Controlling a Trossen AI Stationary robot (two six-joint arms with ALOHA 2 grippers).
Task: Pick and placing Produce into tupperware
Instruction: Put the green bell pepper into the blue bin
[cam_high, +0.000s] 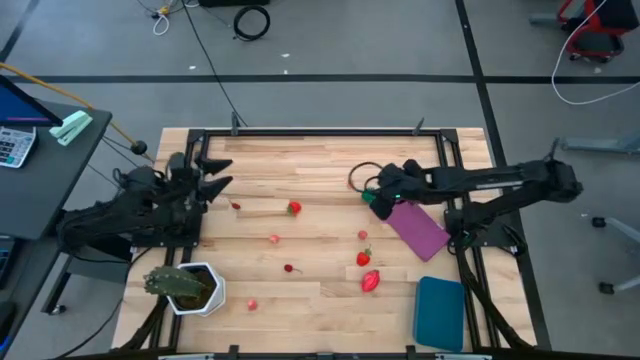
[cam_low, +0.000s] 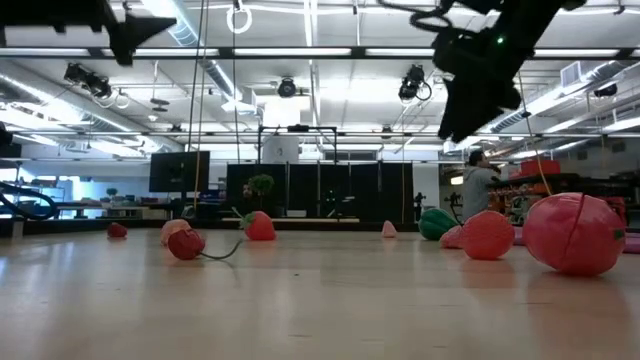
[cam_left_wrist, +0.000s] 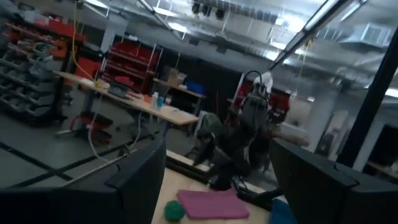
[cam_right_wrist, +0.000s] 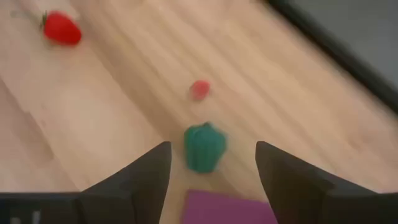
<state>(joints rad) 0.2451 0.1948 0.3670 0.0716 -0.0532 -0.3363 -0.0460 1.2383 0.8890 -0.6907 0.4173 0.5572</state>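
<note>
Small red and pink toy produce lies scattered on the wooden table: a strawberry (cam_high: 293, 208), another red piece (cam_high: 364, 258), a bigger red-pink piece (cam_high: 371, 280). The green piece (cam_high: 365, 196) (cam_right_wrist: 204, 147) rests on the table at the far corner of a purple sheet. The teal tupperware (cam_high: 440, 312) sits near the table's near right corner. My right gripper (cam_high: 385, 190) (cam_right_wrist: 212, 149) hangs open above the green piece, well clear of it in the low view (cam_low: 470, 95). My left gripper (cam_high: 218, 175) (cam_left_wrist: 217, 180) moves open at the table's left side.
A flat purple sheet (cam_high: 418, 228) lies between the green piece and the tupperware. A cactus in a white pot (cam_high: 185, 287) stands at the near left. Black frame rails (cam_high: 320, 131) run along the table's edges. Bare wood shows at the table's near middle.
</note>
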